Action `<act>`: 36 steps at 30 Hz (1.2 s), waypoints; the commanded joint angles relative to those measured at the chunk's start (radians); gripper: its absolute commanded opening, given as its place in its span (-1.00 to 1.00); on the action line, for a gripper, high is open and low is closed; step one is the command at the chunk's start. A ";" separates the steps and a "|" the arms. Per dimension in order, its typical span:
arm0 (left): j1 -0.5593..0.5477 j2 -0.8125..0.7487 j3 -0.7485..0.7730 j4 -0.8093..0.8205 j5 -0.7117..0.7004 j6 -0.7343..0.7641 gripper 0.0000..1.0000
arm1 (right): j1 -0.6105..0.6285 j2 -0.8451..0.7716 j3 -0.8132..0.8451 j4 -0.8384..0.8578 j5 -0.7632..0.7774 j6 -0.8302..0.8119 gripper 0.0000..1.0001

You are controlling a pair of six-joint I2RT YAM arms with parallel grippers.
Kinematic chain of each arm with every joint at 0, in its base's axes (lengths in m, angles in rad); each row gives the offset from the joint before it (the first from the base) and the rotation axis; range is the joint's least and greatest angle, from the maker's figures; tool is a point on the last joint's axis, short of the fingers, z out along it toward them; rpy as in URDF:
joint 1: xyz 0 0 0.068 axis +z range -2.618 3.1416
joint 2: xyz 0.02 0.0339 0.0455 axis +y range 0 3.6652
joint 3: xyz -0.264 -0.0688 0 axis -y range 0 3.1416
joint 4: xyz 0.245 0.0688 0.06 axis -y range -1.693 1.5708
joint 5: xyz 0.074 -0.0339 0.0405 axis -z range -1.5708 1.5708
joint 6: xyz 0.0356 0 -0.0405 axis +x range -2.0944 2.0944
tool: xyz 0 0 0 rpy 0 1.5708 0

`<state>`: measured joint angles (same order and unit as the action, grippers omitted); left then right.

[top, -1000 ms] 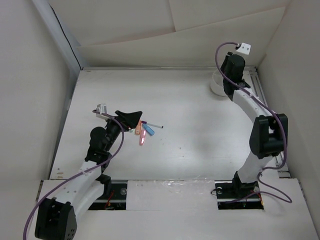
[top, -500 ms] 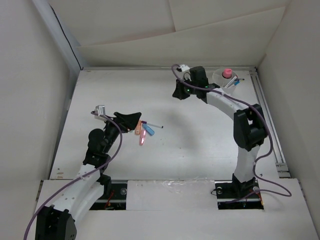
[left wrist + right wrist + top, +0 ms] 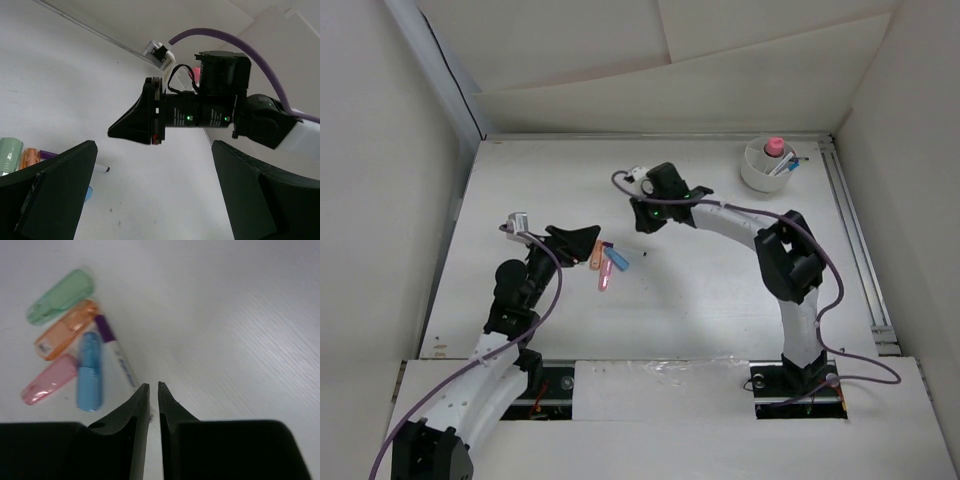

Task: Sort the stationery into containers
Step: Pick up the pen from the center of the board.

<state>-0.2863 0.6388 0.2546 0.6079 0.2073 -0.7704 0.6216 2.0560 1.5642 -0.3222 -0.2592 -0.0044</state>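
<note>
Hovering over the tabletop [image 3: 240, 315], the right hand [image 3: 152, 385] has its fingers pinched to a thin slit with nothing between them, tips just beside a purple-capped pen [image 3: 117, 351] lying against the green, orange, blue and pink highlighters [image 3: 66, 330]. The left hand [image 3: 154, 150] is spread wide and empty near that cluster, while the white cup [image 3: 752, 178] stands well apart in the far right corner, holding the pink capped bottle [image 3: 775, 146].

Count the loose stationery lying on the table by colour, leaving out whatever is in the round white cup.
Translucent green stubby highlighter: 1
Translucent orange stubby highlighter: 1
Blue stubby highlighter: 1
Translucent pink stubby highlighter: 1
Thin white pen with purple cap: 1
Total: 5
</note>
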 commanded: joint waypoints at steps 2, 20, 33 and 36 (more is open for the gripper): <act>-0.001 -0.054 0.035 -0.026 -0.043 0.029 1.00 | 0.098 -0.028 0.020 0.130 0.067 -0.043 -0.62; -0.001 -0.192 0.035 -0.106 -0.151 0.039 1.00 | 0.176 0.197 0.332 -0.051 0.115 -0.155 -0.13; -0.001 -0.223 0.035 -0.125 -0.171 0.039 1.00 | 0.185 0.197 0.258 -0.069 0.124 -0.174 -0.16; -0.001 -0.223 0.035 -0.125 -0.171 0.039 1.00 | 0.185 0.197 0.249 -0.069 0.133 -0.174 -0.21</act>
<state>-0.2863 0.4271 0.2550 0.4500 0.0433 -0.7444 0.8001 2.2494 1.8217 -0.3923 -0.1398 -0.1635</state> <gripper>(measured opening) 0.997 0.400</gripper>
